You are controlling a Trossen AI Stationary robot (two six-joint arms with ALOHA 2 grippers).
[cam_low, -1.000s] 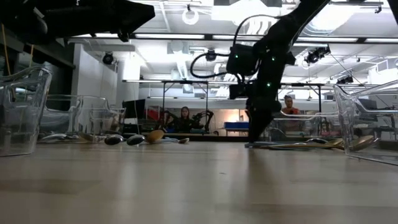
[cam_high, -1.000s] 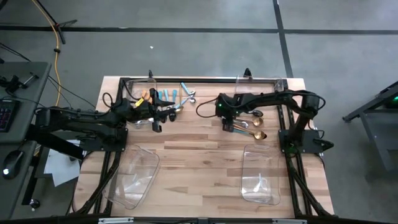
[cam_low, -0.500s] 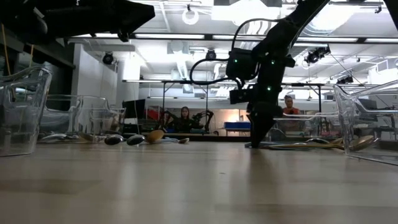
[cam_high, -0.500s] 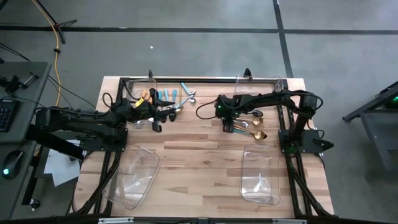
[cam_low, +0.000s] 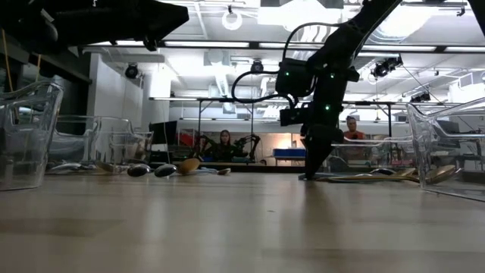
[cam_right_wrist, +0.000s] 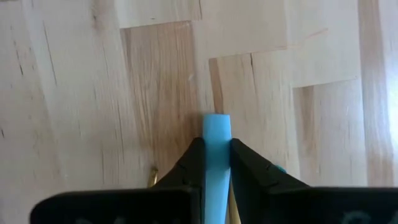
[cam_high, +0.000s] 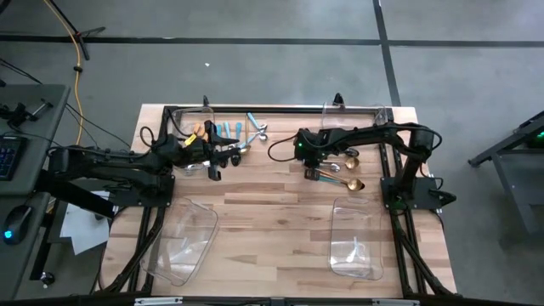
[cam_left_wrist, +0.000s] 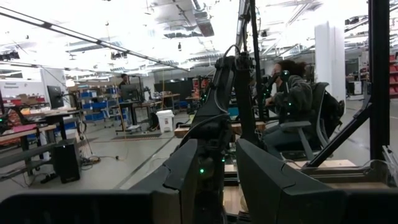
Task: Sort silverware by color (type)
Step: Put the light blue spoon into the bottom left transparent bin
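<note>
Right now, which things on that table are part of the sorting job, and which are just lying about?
Part of the job:
- light-blue flat utensil handle, clamped in the right gripper
- gold spoons
- blue-handled cutlery pile

Just about:
- clear plastic bins
- wooden table
- left gripper, waiting
</note>
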